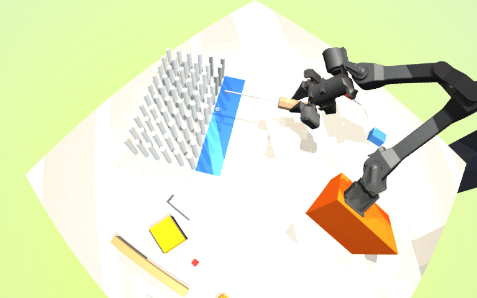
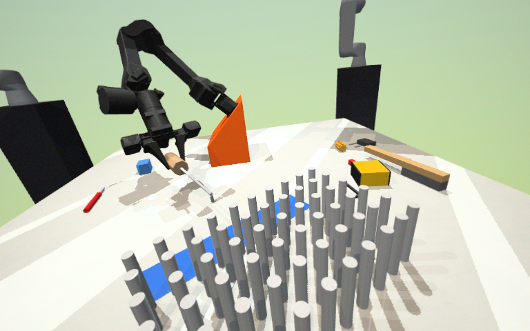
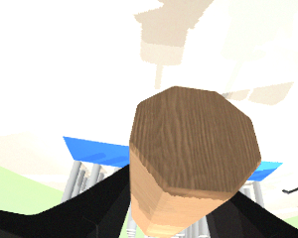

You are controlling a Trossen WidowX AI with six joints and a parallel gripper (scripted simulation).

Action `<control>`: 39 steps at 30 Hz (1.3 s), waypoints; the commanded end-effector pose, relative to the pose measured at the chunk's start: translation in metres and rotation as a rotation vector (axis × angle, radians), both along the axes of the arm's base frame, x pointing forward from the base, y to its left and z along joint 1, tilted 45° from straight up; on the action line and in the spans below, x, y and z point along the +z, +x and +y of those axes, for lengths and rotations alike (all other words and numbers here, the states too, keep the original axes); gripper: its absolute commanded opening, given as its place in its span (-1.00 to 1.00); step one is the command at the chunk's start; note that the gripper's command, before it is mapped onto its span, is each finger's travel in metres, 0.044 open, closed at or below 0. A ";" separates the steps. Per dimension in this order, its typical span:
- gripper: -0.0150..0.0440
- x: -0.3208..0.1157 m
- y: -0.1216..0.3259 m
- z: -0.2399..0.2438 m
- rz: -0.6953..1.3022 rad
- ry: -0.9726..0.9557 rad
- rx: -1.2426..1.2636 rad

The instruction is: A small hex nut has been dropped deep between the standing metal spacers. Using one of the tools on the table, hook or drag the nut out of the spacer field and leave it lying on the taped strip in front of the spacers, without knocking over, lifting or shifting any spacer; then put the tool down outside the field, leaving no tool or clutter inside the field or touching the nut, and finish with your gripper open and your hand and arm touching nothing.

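The hex nut [image 1: 217, 109] lies on the blue taped strip [image 1: 205, 162] [image 2: 156, 283] [image 3: 99, 151], near the edge beside the spacers. I cannot make it out in the other views. The grey spacers [image 1: 166, 154] [image 2: 328, 301] stand upright in rows. My gripper [image 1: 292, 104] [image 2: 174, 163] is shut on the wooden handle [image 1: 286, 103] [image 2: 176, 163] [image 3: 194, 139] of a hooked tool, to the strip's open side. The thin shaft [image 1: 256, 97] [image 2: 196, 181] points toward the spacers. Its bent tip [image 1: 225, 92] [image 2: 211, 197] is raised above the table and apart from the nut.
A red-handled tool [image 2: 92, 201] and a blue cube [image 1: 376, 136] [image 2: 143, 167] lie on the arm's side. An orange block [image 1: 341, 221] [image 2: 230, 143] is under the arm base. A hex key [image 1: 178, 210], yellow block [image 1: 167, 233] [image 2: 373, 174], red cube [image 1: 195, 262] and long bar [image 1: 152, 266] lie beyond the field's end.
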State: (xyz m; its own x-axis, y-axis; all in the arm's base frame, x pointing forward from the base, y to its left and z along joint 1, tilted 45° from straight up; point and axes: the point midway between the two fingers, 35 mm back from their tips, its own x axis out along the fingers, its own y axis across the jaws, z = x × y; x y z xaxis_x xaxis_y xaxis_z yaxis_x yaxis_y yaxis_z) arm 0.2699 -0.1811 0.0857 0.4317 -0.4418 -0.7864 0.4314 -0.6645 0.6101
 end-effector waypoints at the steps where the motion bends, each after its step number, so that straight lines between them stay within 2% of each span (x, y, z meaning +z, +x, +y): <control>1: -0.49 0.022 0.003 0.016 -0.022 -0.008 0.000; 6: -0.49 0.040 0.001 0.035 -0.027 -0.010 0.001; 7: -0.49 0.025 0.001 0.025 -0.008 -0.004 -0.003; 9: -0.49 0.029 -0.001 0.021 -0.035 -0.009 -0.038; 39: -0.49 0.141 -0.061 -0.050 -0.757 -0.096 -0.751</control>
State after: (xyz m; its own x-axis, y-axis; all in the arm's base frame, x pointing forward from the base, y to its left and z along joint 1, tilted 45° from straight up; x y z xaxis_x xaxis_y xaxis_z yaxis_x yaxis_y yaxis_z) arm 0.2189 -0.2278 0.2137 0.3997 -0.8115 -0.4264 -0.4895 -0.5822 0.6492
